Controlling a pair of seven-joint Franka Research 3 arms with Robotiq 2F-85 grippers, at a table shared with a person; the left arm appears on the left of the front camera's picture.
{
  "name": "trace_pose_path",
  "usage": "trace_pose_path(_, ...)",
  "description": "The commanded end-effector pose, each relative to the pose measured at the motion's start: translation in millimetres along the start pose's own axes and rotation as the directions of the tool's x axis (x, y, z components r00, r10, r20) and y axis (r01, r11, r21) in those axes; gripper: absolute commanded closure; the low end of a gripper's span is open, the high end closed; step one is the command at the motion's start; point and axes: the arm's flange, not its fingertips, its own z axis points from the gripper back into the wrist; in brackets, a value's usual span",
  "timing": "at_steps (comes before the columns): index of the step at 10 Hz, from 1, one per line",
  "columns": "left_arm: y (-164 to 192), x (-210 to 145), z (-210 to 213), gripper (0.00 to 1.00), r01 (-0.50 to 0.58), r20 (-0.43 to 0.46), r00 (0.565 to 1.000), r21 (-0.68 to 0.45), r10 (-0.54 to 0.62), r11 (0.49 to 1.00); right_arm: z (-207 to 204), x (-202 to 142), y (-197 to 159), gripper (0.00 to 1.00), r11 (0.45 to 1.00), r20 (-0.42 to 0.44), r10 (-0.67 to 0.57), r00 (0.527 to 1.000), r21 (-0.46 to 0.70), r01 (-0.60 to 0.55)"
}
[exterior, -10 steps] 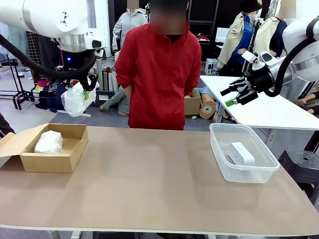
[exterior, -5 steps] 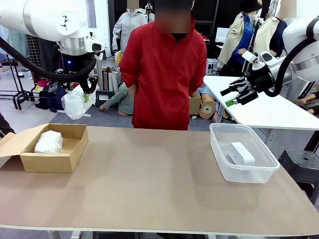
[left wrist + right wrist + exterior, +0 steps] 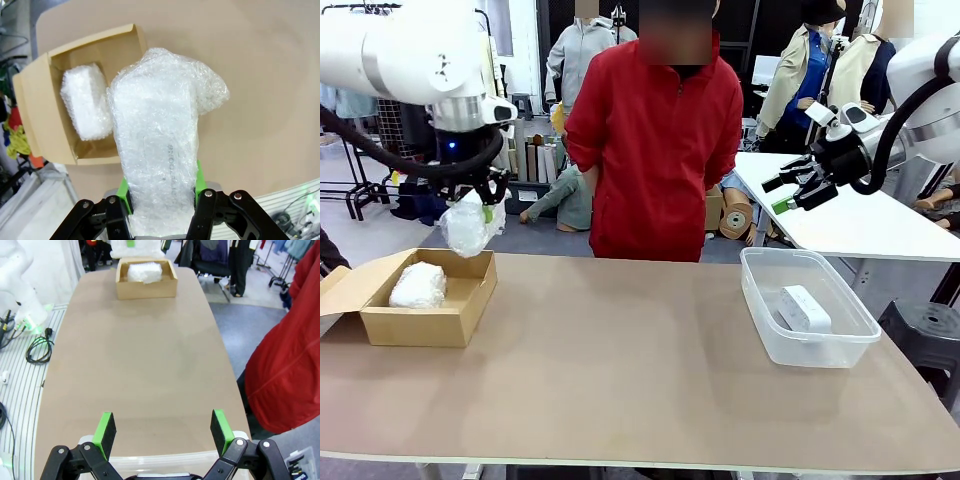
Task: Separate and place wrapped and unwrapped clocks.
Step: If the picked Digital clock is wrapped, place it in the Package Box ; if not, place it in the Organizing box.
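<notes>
At the left of the front view, an open brown cardboard box (image 3: 445, 311) is seen on the table, with one crinkly bubble-wrapped white bundle (image 3: 418, 285) lying inside. Above the box's far right corner, a second wrapped clock (image 3: 467, 225), oblong and glossy with loose wrap flaring at its end, is held in the air, clamped between the green pads of the left gripper (image 3: 480, 200). In the left wrist view the pads are pressed against both sides of this bundle (image 3: 156, 165).

The table (image 3: 620, 350) is a smooth, matte tan board. A person in a red jacket (image 3: 655, 150) is seen standing behind its far edge.

At the right, a clear plastic bin (image 3: 807, 310) holds the bare smooth white rectangular block (image 3: 804, 307). The right gripper (image 3: 798, 188) is raised in the upper right, well apart from the bin, jaws spread wide and empty.
</notes>
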Motion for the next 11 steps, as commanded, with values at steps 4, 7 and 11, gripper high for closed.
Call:
trace_pose_path(4, 38, 10, -68, 1.0, -0.113, 0.066, 0.991, -0.02, 0.114, 0.993, 1, 2, 1, 0.0, 1.0, 0.003, 0.013, 1.0, -0.007, -0.013)
trace_pose_path(7, 58, 31, -107, 1.0, -0.107, 0.122, 0.987, 0.03, 0.103, 0.994, 1, 2, 1, 0.0, 1.0, 0.003, 0.013, 1.0, -0.007, -0.013)
trace_pose_path(11, 69, 39, -138, 1.0, -0.116, 0.06, 0.992, 0.023, 0.115, 0.993, 1, 2, 1, 0.0, 1.0, 0.003, 0.013, 1.0, -0.007, -0.013)
